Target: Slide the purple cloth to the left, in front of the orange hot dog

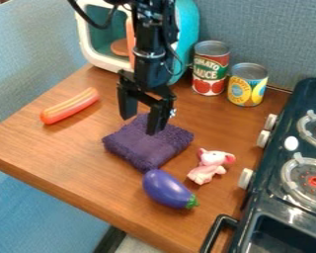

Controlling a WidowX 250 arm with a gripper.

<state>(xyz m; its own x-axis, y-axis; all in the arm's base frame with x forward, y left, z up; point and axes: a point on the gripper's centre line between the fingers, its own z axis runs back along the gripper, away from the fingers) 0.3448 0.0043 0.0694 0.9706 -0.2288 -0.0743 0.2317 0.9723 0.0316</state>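
Note:
My gripper (140,122) hangs over the far part of a folded purple cloth (147,144), its two fingers spread apart with nothing visible between them. Whether the fingertips touch the cloth, I cannot tell. A purple toy eggplant (167,189) with a green stem lies against or right beside the cloth's near corner. To the right of the cloth is a small pink and white toy animal (211,165). An orange-red toy sausage (69,105) lies on the left of the wooden table (75,153).
Behind the gripper stands a teal and white toy appliance (185,37). Two cans, a red one (210,69) and a yellow one (247,85), stand at the back right. A dark toy stove (296,163) with knobs and a black handle (218,232) borders the right side.

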